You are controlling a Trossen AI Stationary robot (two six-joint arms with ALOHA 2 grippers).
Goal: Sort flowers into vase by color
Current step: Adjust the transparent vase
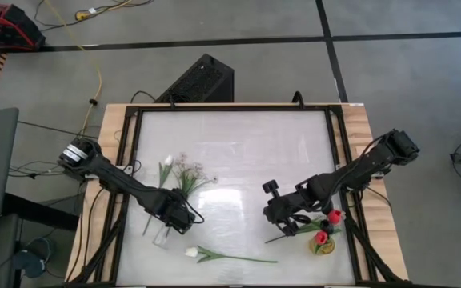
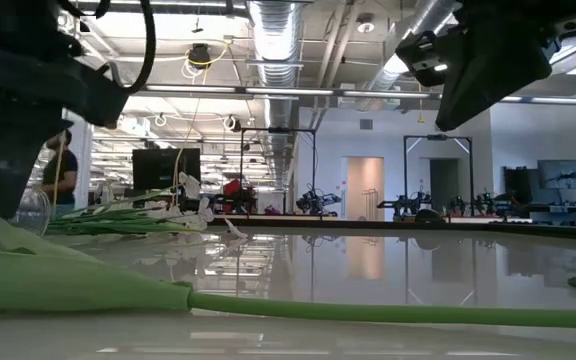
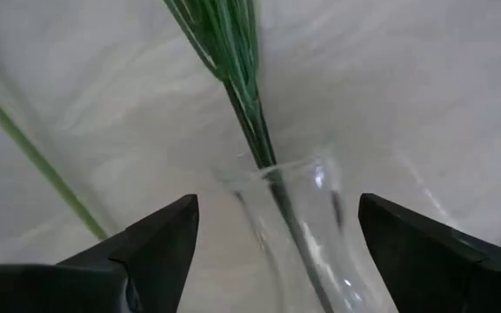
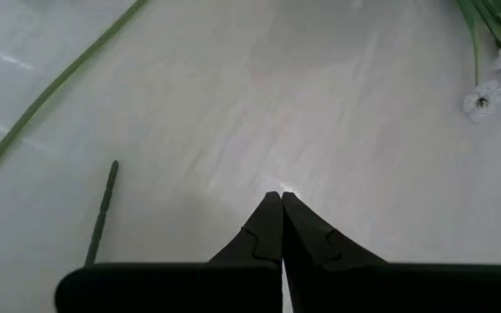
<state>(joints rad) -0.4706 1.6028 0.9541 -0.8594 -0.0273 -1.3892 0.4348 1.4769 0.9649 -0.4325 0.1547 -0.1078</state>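
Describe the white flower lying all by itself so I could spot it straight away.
Look at the table's near edge, between the two arms. There a white tulip lies flat, its long green stem pointing toward the right arm's side. Unlike the other white blooms, which lie together by the clear vase under the left pincer, this one lies alone outside any vase.

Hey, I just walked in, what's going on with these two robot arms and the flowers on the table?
The robot is sorting fake flowers into vases. The left tool stands open around a clear glass vase that holds green stems. The right tool is shut and holds nothing, hovering over bare table near a small vase with red tulips. One white tulip lies loose on the table near its front edge.
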